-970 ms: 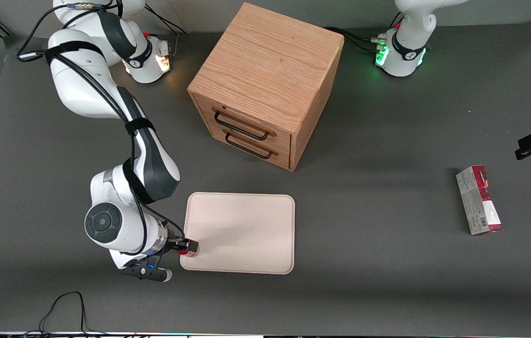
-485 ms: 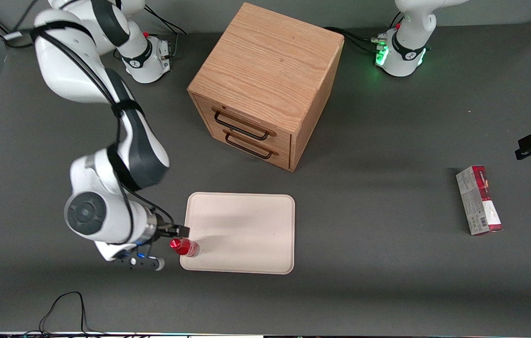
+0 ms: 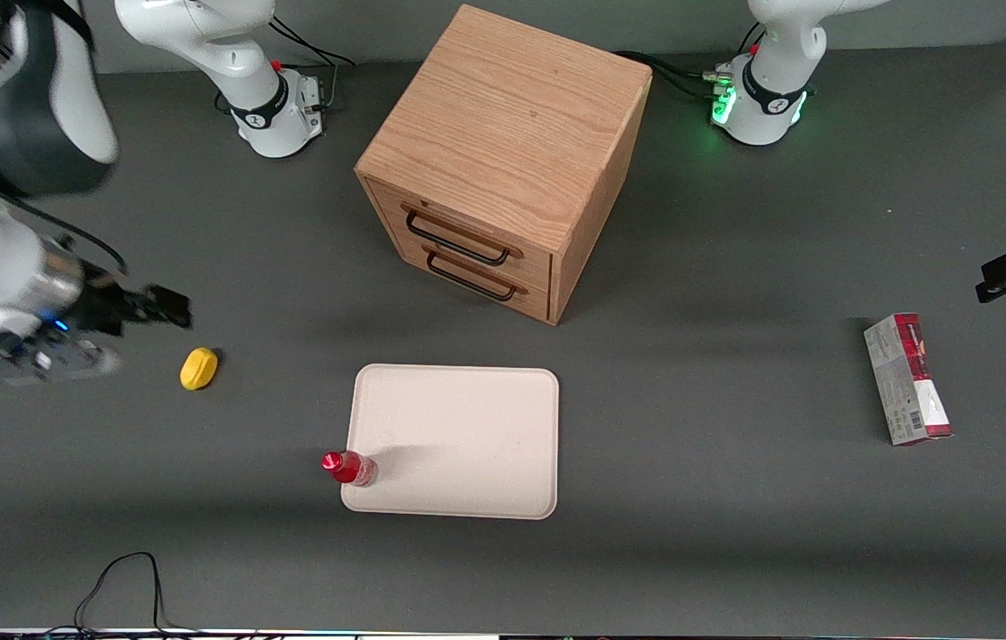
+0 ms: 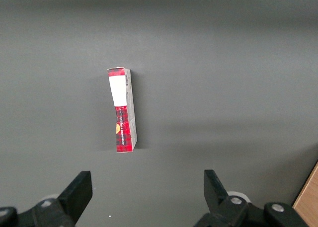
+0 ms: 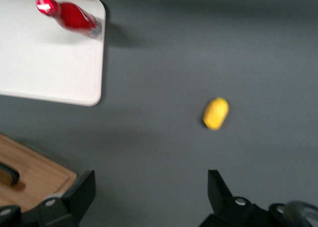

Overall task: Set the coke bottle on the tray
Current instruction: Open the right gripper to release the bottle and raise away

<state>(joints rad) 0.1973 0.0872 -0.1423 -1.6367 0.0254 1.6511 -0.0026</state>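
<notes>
Right arm raised at its own end of the surface — gripper [image 3: 167, 307] held above it, fingers [image 5: 79, 193] spread, empty.

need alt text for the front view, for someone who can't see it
A small red coke bottle stands upright at a near corner of a cream tray on a dark table. The open gripper hangs well away at the working arm's end, above a yellow object. A wooden drawer cabinet sits farther back.

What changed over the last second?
The end effector let go of the coke bottle and drew away toward the working arm's end of the table, open, uncovering a yellow object. The bottle stands at the tray's corner. Tray, drawer cabinet and carton stayed put.
</notes>
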